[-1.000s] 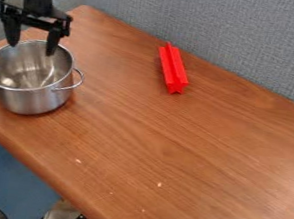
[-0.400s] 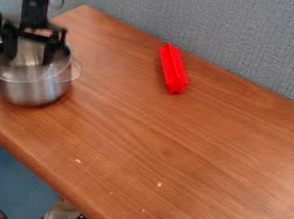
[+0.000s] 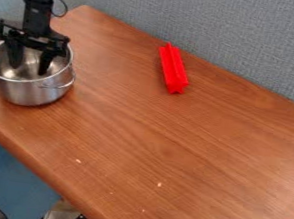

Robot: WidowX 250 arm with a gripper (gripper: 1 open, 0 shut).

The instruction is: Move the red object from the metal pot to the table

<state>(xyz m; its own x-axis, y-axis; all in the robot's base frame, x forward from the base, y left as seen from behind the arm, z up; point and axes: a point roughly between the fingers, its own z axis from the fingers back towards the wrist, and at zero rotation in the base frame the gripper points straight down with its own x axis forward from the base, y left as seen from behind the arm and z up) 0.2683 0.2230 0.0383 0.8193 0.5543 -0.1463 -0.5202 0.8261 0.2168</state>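
The red object [image 3: 172, 67] is a bright red bar lying on the table [image 3: 173, 145] toward the back, well to the right of the metal pot [image 3: 29, 83]. The shiny round pot stands at the table's left end. My gripper [image 3: 29, 59] points down into the pot. Its dark fingers [image 3: 12, 53] stand apart, with their tips below the rim near the inner walls. I see nothing between them, and the pot's inside shows only reflections.
The table's front edge runs diagonally from lower left to lower right, with blue floor below it. A grey-blue wall stands behind the table. The pot sits close to the table's left edge.
The gripper has sunk from just above the pot's rim down into the pot. The pot has shifted slightly toward the back. The red object has not moved.
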